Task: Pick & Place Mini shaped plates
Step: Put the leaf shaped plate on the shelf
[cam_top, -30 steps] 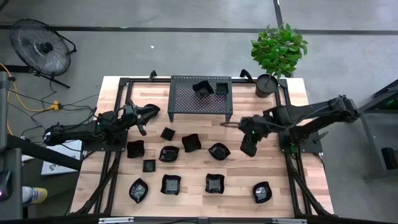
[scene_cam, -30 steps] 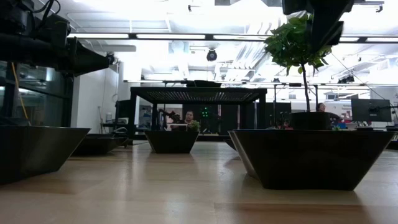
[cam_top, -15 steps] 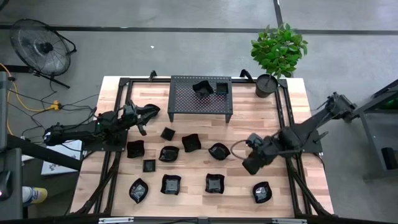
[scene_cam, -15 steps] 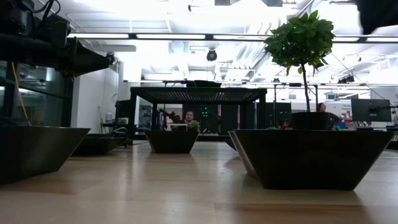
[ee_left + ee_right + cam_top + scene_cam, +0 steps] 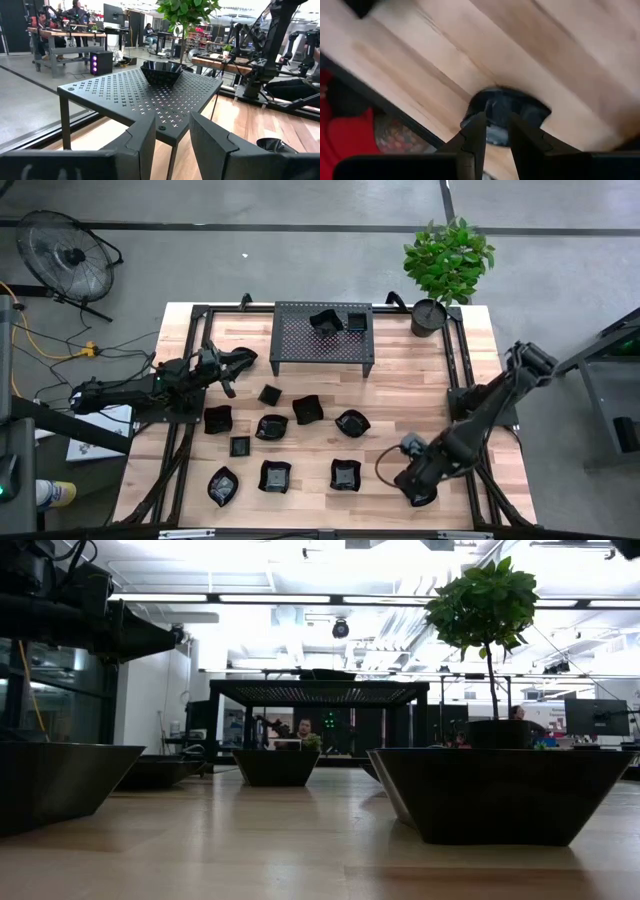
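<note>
We are hovering the right gripper (image 5: 416, 488) over the front-right plate (image 5: 506, 112), the dish nearest the table (image 5: 390, 385)'s front right corner. In the right wrist view the fingers (image 5: 472, 137) are parted with a narrow gap, grasping nothing, the dish just beyond their tips.

The left gripper (image 5: 169, 137) is waiting near the rack (image 5: 322, 338), likewise parted and empty. Two plates (image 5: 337, 321) are sitting on the rack; the others (image 5: 290, 425) are lying on the wood in front of it.

We judge this as the approach for a pick. To do it well, we are aiming to straddle one wall of the dish, not its centre, widening the gap first. Glossy rim: a slip seems likely if we are closing off-centre or tilted.
</note>
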